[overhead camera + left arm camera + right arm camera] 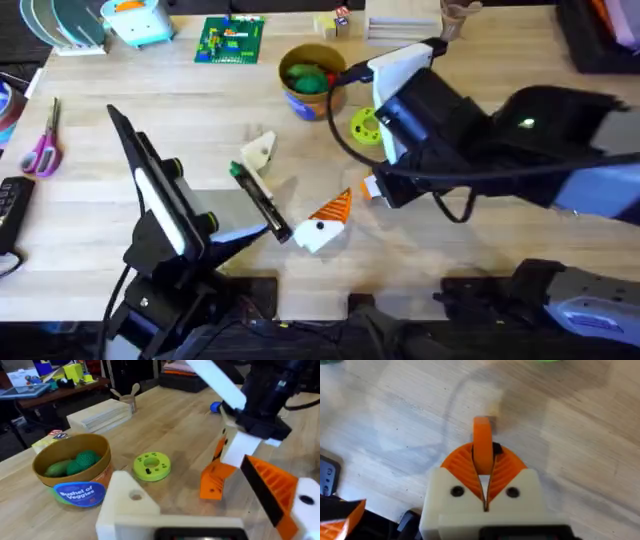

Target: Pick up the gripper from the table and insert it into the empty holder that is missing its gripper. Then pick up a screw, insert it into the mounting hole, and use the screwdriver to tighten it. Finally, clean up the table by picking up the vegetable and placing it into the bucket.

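Right wrist | gripper [482, 450]: orange wedge, upright | right pincer [485, 480] clamps it

Orange wedge [482, 450] clamped between white fingers with orange ribbed pads [506, 467], tan-yellow tub [72, 470] banded blue, green disc [151, 465], pale wood table [150, 110].

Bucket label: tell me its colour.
Blue with white lettering, on the tan bucket; clearest in the left wrist view.
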Robot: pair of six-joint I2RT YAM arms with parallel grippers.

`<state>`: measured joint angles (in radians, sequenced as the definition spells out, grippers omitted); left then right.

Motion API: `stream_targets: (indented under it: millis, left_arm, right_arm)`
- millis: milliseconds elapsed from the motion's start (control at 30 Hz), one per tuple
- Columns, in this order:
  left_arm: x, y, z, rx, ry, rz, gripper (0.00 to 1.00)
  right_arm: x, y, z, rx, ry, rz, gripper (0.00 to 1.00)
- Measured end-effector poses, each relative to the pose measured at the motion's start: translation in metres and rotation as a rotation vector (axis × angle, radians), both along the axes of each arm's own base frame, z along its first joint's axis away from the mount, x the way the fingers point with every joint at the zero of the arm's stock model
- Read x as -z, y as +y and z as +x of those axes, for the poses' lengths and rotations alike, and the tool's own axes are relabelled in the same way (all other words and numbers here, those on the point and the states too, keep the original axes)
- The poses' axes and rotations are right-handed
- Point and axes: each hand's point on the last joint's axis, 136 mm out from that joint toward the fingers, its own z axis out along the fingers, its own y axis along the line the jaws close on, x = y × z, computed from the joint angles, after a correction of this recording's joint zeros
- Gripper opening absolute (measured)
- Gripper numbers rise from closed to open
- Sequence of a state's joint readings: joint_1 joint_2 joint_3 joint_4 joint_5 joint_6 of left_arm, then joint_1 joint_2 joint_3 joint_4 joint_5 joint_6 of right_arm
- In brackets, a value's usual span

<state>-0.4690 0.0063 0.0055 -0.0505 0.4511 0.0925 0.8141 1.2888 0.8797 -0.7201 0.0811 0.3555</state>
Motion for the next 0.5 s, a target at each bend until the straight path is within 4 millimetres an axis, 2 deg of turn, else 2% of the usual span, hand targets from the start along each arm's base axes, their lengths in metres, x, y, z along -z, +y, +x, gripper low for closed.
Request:
stream_targets:
  millis: [67, 167, 300, 400, 500]
  left_arm:
    - [0.0, 0.0, 0.0, 0.0, 0.0, 0.0, 0.992]
    - [0.0, 0.0, 0.0, 0.0, 0.0, 0.0, 0.993]
    - [0.0, 0.0, 0.0, 0.0, 0.0, 0.0, 0.993]
    - [0.0, 0.0, 0.0, 0.0, 0.0, 0.0, 0.993]
    - [0.0, 0.0, 0.0, 0.0, 0.0, 0.0, 0.993]
  right_arm:
    - [-0.013, -0.006, 0.001, 0.005, -0.017, 0.011, 0.013]
    - [-0.047, -0.018, 0.007, 0.032, -0.086, 0.067, 0.012]
    - [-0.084, -0.048, 0.016, 0.12, -0.192, 0.137, 0.011]
    - [-0.096, -0.058, 0.035, 0.194, -0.266, 0.233, 0.011]
    - [-0.093, -0.044, 0.057, 0.214, -0.265, 0.416, 0.011]
